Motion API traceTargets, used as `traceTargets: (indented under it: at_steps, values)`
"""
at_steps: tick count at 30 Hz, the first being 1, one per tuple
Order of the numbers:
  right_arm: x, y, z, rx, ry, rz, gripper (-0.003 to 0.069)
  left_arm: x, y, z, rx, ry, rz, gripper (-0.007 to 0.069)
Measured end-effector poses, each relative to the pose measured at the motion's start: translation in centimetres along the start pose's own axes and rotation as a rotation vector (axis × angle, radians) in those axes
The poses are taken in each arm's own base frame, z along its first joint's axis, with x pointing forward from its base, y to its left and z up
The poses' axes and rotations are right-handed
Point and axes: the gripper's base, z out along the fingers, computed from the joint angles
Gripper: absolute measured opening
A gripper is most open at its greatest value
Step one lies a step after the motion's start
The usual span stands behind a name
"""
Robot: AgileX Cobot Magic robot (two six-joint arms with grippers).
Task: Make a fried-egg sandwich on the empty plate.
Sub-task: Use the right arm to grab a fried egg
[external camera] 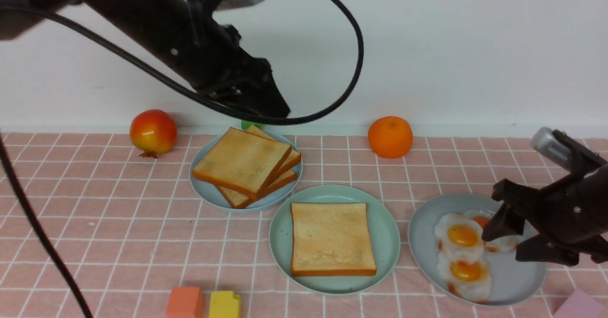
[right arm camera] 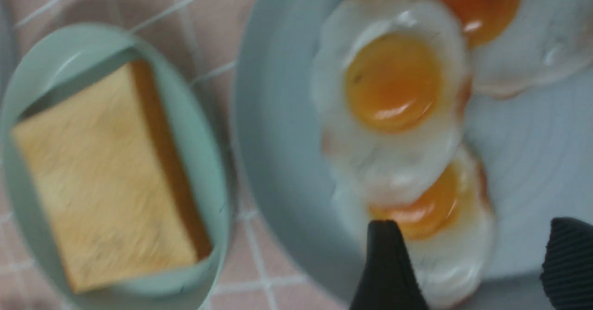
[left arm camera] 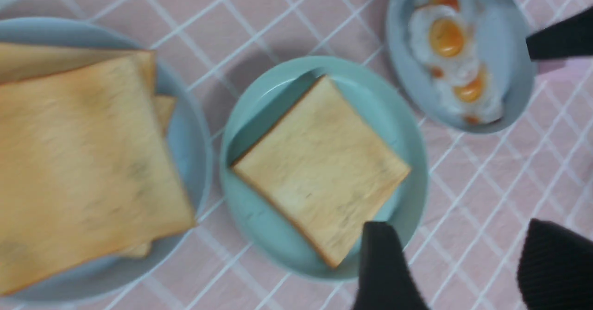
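About a third done, at a guess. Left of and behind the mint-green plate (external camera: 387,242): spare toast stack (external camera: 242,166) on a pale-blue plate (external camera: 204,194), left gripper (left arm camera: 463,236) hanging above, fingers apart, holding nothing. On the mint-green plate itself: one square toast slice (external camera: 332,237), flat, golden, matte, dark-crusted. Right of it: glossy white fried eggs (external camera: 463,235), orange-yolked, on a grey-blue plate (external camera: 513,284); right gripper (right arm camera: 477,226) poised over them, fingers wide, empty. Left to add: egg, then top slice.
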Motion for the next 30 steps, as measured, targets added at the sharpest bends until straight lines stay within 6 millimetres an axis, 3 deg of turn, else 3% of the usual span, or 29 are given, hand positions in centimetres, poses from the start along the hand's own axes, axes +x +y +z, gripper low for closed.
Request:
traceTargets:
  at_steps: [4,6,7,11,13,18,24,27,30]
  values:
    - [-0.4,-0.7,1.8,-0.006,0.014,0.027,0.0463,0.3,-2.2,-0.6,-0.083,0.029,0.056,0.0348]
    - [-0.5,-0.8,2.8,-0.026,0.023,0.036,0.0463,0.7,-4.6,-0.3,-0.117,0.043,0.12,0.0311]
    - [-0.5,-0.8,2.8,-0.028,0.023,0.037,0.0463,0.8,-4.6,-0.4,-0.124,0.042,0.122,0.0308]
    - [-0.6,-0.8,4.0,-0.063,0.025,-0.003,0.0463,2.6,-10.4,-0.5,-0.128,-0.006,0.283,0.025]
    - [-0.7,-0.9,4.2,-0.063,0.017,-0.003,0.0463,3.5,-11.7,-0.8,-0.115,-0.051,0.309,0.0238]
    - [-0.9,-1.2,4.8,-0.052,0.012,0.005,0.0463,5.8,-11.9,-1.2,-0.106,-0.176,0.287,0.0231]
    - [-1.0,-1.3,5.2,-0.051,0.003,0.025,0.0451,8.0,-11.4,-0.2,-0.086,-0.238,0.233,0.0232]
    - [-1.1,-1.3,5.2,-0.052,-0.008,0.037,0.0425,8.5,-11.3,0.4,-0.066,-0.252,0.199,0.0234]
    - [-1.1,-1.4,5.3,-0.047,-0.011,0.04,0.0353,8.7,-11.3,0.6,-0.057,-0.252,0.185,0.0237]
